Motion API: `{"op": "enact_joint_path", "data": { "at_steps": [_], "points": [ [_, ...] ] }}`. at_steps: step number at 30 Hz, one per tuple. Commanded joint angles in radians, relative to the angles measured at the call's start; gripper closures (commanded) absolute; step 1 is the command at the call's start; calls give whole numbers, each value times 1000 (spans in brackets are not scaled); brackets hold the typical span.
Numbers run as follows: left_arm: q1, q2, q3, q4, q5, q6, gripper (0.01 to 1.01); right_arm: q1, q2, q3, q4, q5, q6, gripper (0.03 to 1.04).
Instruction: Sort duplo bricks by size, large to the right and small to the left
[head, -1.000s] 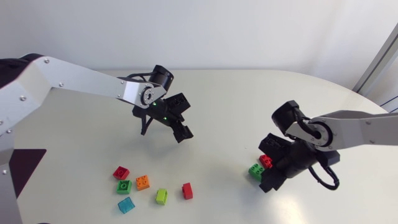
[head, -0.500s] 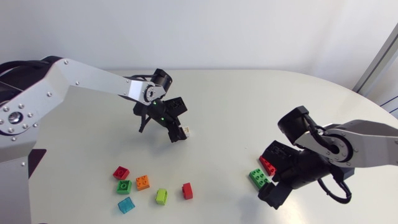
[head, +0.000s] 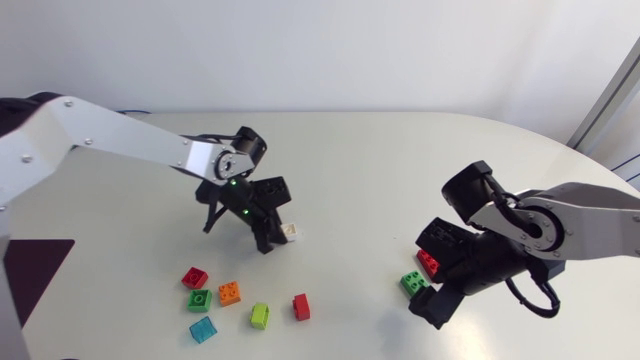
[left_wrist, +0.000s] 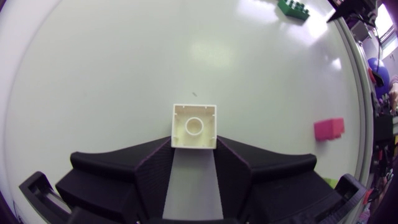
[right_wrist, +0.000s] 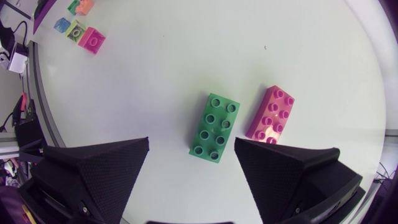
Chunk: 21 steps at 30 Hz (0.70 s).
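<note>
White small brick (left_wrist: 194, 126): pinched at the fingertips of the left end effector (left_wrist: 194, 144), hollow underside toward the wrist camera; left of table middle, just behind the small-brick group; can't tell if it touches the table (head: 380, 170).
Left end effector: clamped on the white small brick, one finger on each side.
Left arm (head: 120, 140): comes in from the left edge, wrist angled down at the table.
Right end effector (right_wrist: 192, 149): fingers spread wide, gripping nothing; sits over the green 2x4 brick.
Right arm (head: 590, 215): comes in from the right edge, low over the right side of the table.
Green 2x4 brick (right_wrist: 214, 127): flat on the table, studs up, right side, under the gap between the right end effector's fingers.
Red 2x4 brick (right_wrist: 270, 114): studs up, just beside the green 2x4 brick, roughly parallel, narrow gap between them.
Small-brick group: front left of the table, loose cluster: red small brick (head: 194, 277), green small brick (head: 199, 299) right next to it, orange small brick (head: 229, 292), lime small brick (head: 260, 315), second red small brick (head: 301, 306), light blue small brick (head: 203, 329).
Groups: small bricks and 2x4 bricks well apart.
</note>
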Motion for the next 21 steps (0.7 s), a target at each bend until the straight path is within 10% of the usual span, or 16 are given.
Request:
{"op": "enact_joint_path", "data": {
  "at_steps": [1, 11, 15, 21],
  "points": [
    [56, -134, -141, -24, 7, 65, 810, 11, 36, 10, 10, -5, -14, 72],
    [221, -388, -459, -62, 0, 200, 777, 12, 48, -22, 56, -31, -24, 70],
    [167, -403, -454, -53, -15, 137, 70, 11, 5, -27, 33, -31, -27, 72],
    [-42, -493, -368, 46, 4, -118, 41, -1, -70, -42, -11, -31, -33, 72]
  ]
}}
